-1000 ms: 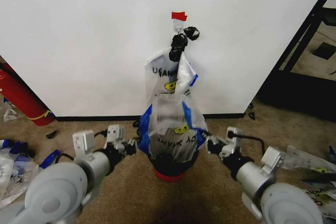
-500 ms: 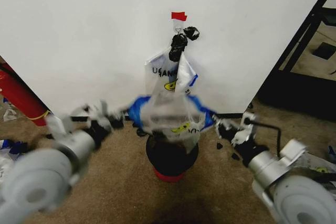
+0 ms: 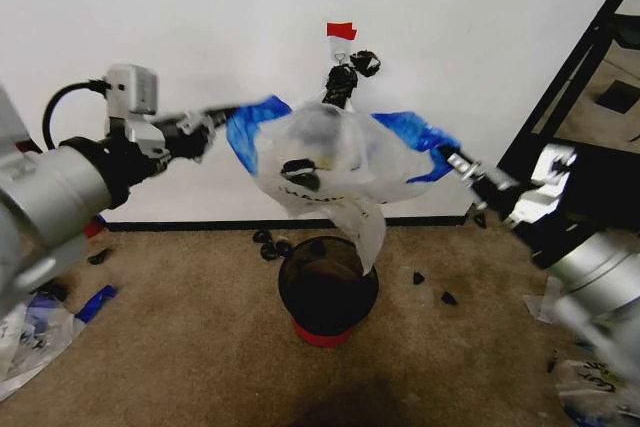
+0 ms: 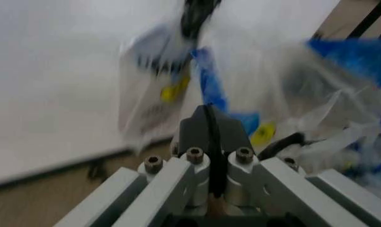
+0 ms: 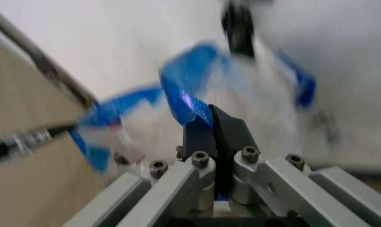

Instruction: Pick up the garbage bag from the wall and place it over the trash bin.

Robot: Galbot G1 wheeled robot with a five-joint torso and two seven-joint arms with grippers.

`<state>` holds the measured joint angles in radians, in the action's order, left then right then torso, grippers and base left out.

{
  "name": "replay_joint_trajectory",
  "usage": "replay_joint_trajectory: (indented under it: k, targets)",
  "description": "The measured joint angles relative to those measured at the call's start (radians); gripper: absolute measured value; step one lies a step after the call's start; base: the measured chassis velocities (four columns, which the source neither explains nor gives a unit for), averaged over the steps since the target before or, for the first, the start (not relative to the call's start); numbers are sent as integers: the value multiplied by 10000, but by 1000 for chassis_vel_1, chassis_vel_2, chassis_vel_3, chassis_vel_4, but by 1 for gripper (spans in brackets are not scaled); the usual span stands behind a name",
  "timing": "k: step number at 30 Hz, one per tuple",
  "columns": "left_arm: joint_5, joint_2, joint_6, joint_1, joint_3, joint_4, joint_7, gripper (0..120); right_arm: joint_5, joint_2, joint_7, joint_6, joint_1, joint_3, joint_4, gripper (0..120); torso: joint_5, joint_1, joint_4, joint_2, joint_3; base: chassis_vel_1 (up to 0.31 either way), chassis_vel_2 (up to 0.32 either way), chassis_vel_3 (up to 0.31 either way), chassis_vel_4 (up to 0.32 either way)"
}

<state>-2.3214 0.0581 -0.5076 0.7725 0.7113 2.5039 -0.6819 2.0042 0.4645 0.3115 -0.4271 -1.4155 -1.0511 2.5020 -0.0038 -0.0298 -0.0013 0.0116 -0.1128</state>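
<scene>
Two grippers, left gripper [image 3: 212, 125] & right gripper [image 3: 452, 159], each pinched shut on a blue edge of the garbage bag [image 3: 325, 162], stretch it wide above the trash bin [image 3: 328, 287], near the wall [image 3: 200, 37]. Placing step; next I'd lower the mouth over the rim.

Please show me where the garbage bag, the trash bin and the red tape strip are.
garbage bag [image 3: 330, 162]: head view, translucent middle.
trash bin [image 3: 328, 292]: head view, dark inside.
red tape strip [image 3: 341, 30]: head view, its centre, on the wall.

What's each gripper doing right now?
Left gripper: shut on the translucent whitish plastic garbage bag, blue edge.
Right gripper: shut on its opposite blue edge.
</scene>
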Motion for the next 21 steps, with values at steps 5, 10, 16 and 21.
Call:
replay_joint_trajectory:
  k: [5, 10, 16, 21]
  targets:
    - [-2201, -1046, -534, -842, 46, -4, -954, 0, 2383, -1823, 1269, -1133, 364, -634, 7, 0, -6, 0, 6, 0, 0, 0, 0, 0, 0]
    - [-2771, -1583, -763, -809, 111, -12, -1400, 0, 3264, -2068, 1981, -1516, 1938, 665, 11, 0, 0, 0, 3, 0, 0, 0, 0, 0, 0]
    - [-1722, -900, -651, 494, -165, -26, -1557, 0, 2672, -1719, 2197, -1651, 1752, 1374, -4, 0, -1, 0, -2, 0, -1, 0, 0, 0, 0]
    - [-472, -52, -519, 1028, -652, -36, -1429, 0, 2016, -1501, 2059, -1651, 1674, 1740, -9, 0, -4, 0, 2, 0, 0, 0, 0, 0, 0]
